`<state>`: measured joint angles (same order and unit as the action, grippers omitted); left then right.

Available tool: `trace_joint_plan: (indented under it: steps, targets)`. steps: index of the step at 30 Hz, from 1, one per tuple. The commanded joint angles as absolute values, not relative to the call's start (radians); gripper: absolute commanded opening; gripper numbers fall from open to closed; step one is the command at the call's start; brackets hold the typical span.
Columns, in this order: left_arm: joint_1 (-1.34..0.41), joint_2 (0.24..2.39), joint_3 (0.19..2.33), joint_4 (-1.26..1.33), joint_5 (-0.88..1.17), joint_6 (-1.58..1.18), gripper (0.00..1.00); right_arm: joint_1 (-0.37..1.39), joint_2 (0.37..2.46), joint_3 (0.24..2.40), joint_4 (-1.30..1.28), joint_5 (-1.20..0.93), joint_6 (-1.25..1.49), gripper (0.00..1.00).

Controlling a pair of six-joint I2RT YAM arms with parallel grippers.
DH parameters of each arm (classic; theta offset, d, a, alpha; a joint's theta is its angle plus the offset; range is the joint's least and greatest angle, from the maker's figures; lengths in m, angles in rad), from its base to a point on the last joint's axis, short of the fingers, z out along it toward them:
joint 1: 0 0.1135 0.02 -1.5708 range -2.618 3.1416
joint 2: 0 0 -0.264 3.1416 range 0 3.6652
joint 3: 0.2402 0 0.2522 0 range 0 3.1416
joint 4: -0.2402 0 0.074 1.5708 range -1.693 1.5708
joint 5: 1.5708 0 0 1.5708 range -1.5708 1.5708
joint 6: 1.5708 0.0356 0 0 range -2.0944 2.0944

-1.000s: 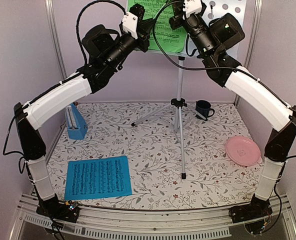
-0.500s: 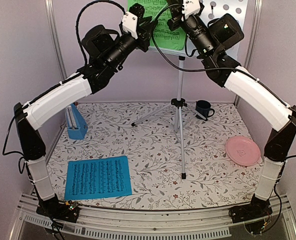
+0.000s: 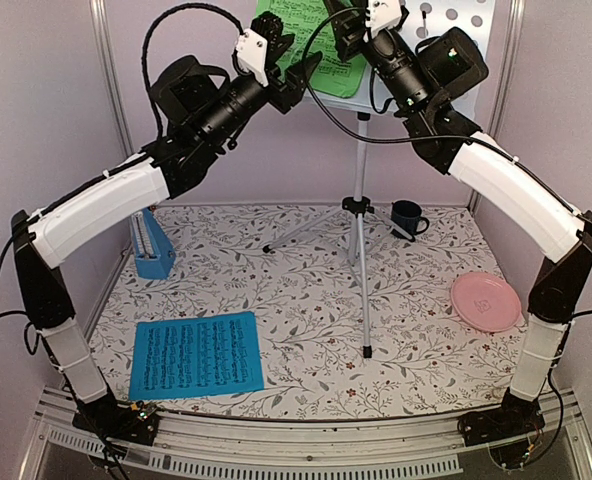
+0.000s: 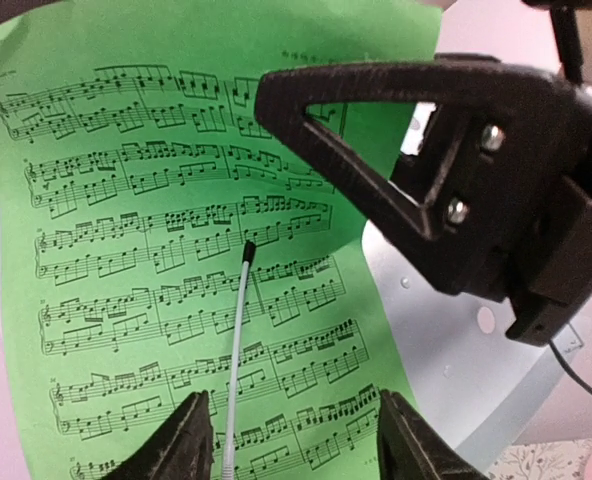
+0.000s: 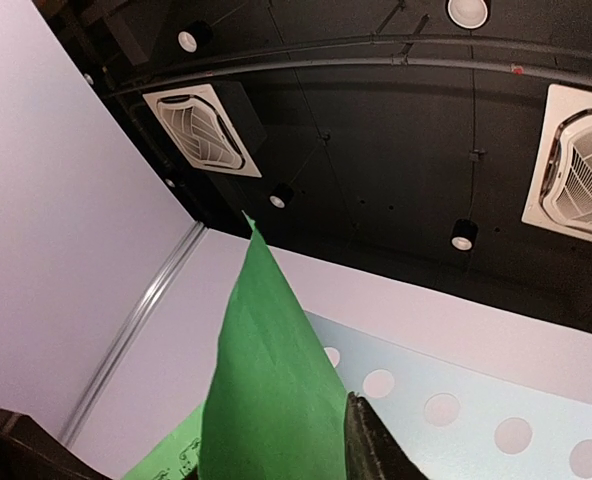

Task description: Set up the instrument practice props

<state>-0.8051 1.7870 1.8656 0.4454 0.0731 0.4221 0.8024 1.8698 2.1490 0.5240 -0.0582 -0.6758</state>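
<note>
Top external view: a silver tripod music stand (image 3: 359,160) rests on a floral-patterned table (image 3: 306,300) with its three legs spread. Its perforated grey-white desk (image 3: 476,35) is up at the top edge of the picture. A green sheet (image 3: 341,75) of printed music lies against the front of the desk, to the left of the stand's pole. Both arms reach up to the desk, one from each side of the stand.

Left wrist view: the left claw (image 4: 294,425) is open. Its two black fingertips sit apart at the bottom of the picture, with the printed staves showing between them. Whether they touch the paper cannot be told. A thin pale rod (image 4: 236,350) with a dark tip lies over the sheet and runs up from between those fingertips.

The right claw (image 3: 336,28) comes in from the stand's right side. One triangular black finger crosses the sheet's upper right part, and the other finger is hidden. In the right wrist view the sheet bows forward off the desk beside a single finger, so it is unclear whether this claw grips the paper.

A blue sheet (image 3: 196,355) of music lies flat on the table, left of the stand's front leg and toward the near edge. A blue pyramid metronome (image 3: 153,248) is upright well left of the stand. A dark blue mug (image 3: 407,216) sits just right of the stand's rear legs. A pink plate (image 3: 486,301) lies well to the stand's right.
</note>
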Motion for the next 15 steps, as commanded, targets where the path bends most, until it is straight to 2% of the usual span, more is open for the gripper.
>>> trace_joint_plan:
  steps: [1,5,11,15]
  targets:
    - [-0.822,1.709,1.845,0.450,0.052,0.389,0.56,0.799,1.871,2.160,0.554,-0.031,-0.663,0.36]
    - [-0.813,1.663,1.823,0.383,-0.012,0.344,0.53,0.796,1.854,2.157,0.576,0.015,-0.659,0.44]
    - [-0.711,1.630,1.849,0.256,-0.056,0.167,0.60,0.788,1.832,2.156,0.597,0.061,-0.652,0.51]
    - [-0.588,1.651,1.899,0.157,0.052,0.035,0.66,0.775,1.829,2.154,0.601,0.064,-0.634,0.51]
